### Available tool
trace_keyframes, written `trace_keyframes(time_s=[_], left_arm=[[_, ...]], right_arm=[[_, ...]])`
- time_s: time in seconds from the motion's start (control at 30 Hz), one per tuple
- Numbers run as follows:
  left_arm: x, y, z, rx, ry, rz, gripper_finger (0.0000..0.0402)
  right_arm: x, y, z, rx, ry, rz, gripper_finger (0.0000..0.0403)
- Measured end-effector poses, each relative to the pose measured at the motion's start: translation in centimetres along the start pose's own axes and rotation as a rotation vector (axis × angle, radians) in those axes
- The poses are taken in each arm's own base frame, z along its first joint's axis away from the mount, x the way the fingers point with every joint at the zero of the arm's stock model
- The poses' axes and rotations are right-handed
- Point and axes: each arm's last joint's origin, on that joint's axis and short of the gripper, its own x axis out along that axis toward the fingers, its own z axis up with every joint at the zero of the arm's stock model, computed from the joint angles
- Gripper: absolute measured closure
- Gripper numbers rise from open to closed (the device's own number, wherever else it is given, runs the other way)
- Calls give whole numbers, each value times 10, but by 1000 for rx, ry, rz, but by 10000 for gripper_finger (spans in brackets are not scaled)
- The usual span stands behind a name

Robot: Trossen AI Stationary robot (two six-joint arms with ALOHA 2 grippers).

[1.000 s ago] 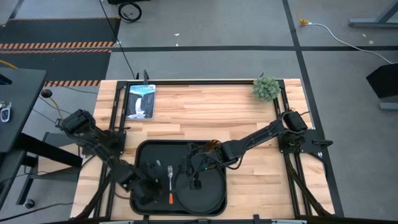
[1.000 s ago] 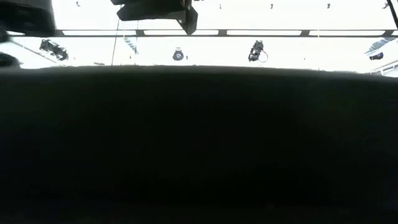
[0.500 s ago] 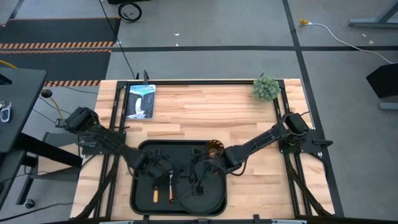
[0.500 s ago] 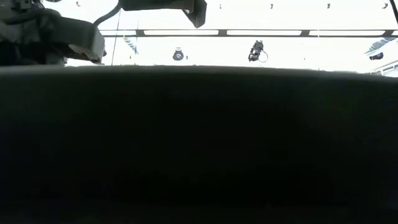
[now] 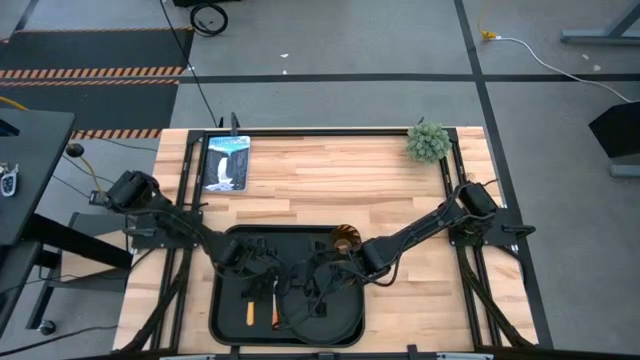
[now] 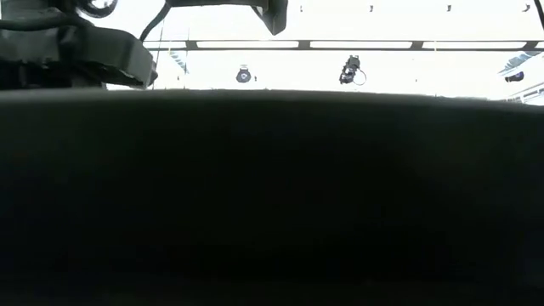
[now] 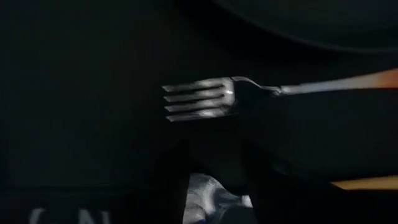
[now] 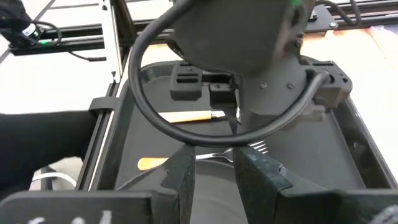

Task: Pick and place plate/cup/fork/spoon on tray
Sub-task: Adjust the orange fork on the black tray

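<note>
The black tray [image 5: 222, 300] lies at the table's near middle. On it are the round black plate [image 5: 335, 318] at the near right, the amber cup [image 5: 343, 240] in the far right corner, and the fork [image 7: 199, 99] left of the plate, its orange handle [image 5: 276, 318] toward the near edge. My left gripper [image 5: 258, 278] points steeply down over the tray's left half, shut on the spoon [image 5: 249, 312], which lies parallel to the fork. My right gripper [image 5: 312, 288] hovers over the plate's far rim, its fingers [image 8: 183, 174] a little apart with nothing between them. My left gripper has the spoon's shiny bowl [image 7: 208, 199] between its two fingers, coming from above and pointing steeply down. The orange handle [image 7: 367, 182] sticks out level toward the table's near edge, beside the fork. Whether the spoon rests on the tray floor, I cannot tell.
A small green plant [image 5: 428, 142] stands at the far right corner and a picture card [image 5: 226, 162] at the far left. Black frame rails run along both table sides. The tray's dark near wall [image 6: 272, 195] fills most of the low view.
My left gripper has swung from the tray's near left corner toward the far edge and the fork, rolling about its own axis. The spoon's orange handle, hidden a second ago, now shows beside the fork. My right gripper has shifted slightly toward the near edge and the right, uncovering the cup.
</note>
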Motion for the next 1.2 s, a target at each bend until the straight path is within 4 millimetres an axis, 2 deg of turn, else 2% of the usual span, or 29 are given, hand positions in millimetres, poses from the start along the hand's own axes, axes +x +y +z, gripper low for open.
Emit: trace_keyframes(time_s=[0.2,0.33,1.07,1.2], left_arm=[[4,16,7,-16,-9,-60,253],[12,28,3,-45,15,-90,253],[14,49,14,-82,-19,-236,254],[15,52,16,-98,-25,-234,264]], right_arm=[[-2,6,-1,16,-19,-26,289],[-4,10,-2,18,-23,-27,289],[-4,12,-2,17,-41,-40,289],[-4,12,-2,17,-41,-40,289]])
